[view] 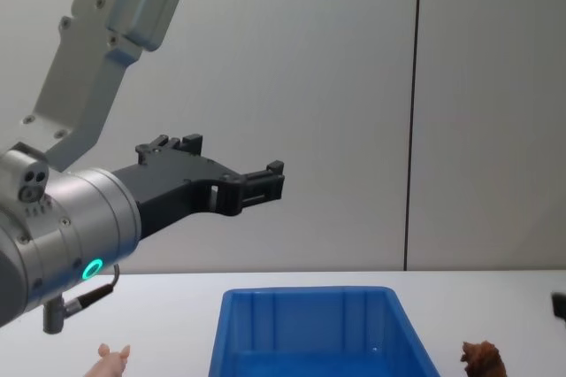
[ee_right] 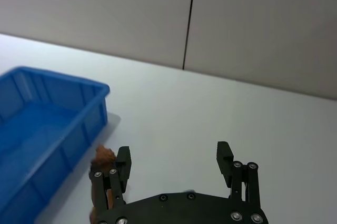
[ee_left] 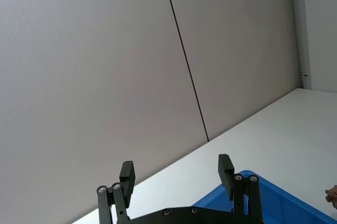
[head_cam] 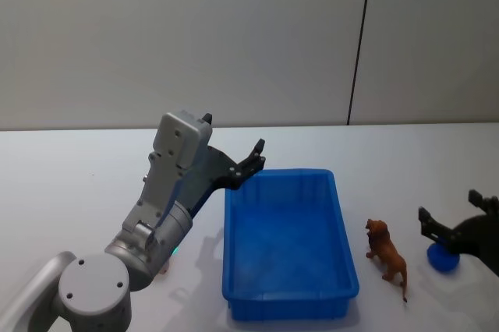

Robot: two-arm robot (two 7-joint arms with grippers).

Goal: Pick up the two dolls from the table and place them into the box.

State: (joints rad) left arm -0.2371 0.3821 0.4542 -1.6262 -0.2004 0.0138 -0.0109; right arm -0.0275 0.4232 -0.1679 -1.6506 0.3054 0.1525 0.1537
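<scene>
The blue box point(head_cam: 288, 301) stands in the middle of the white table point(head_cam: 62, 192). A brown doll point(head_cam: 387, 257) stands on the table just right of the box, and its top shows in the chest view point(view: 482, 357). My right gripper point(head_cam: 454, 211) hovers open and empty to the right of that doll; the right wrist view shows the doll point(ee_right: 103, 155) beside one finger. The pale pink doll point(view: 113, 357) lies left of the box, below my left arm. My left gripper point(head_cam: 253, 160) is raised, open and empty, over the box's far left corner point(ee_left: 274, 197).
A small round blue object point(head_cam: 444, 258) lies on the table under my right gripper. A grey wall with a dark vertical seam point(head_cam: 359, 44) rises behind the table. Bare tabletop stretches behind the box and to the far left.
</scene>
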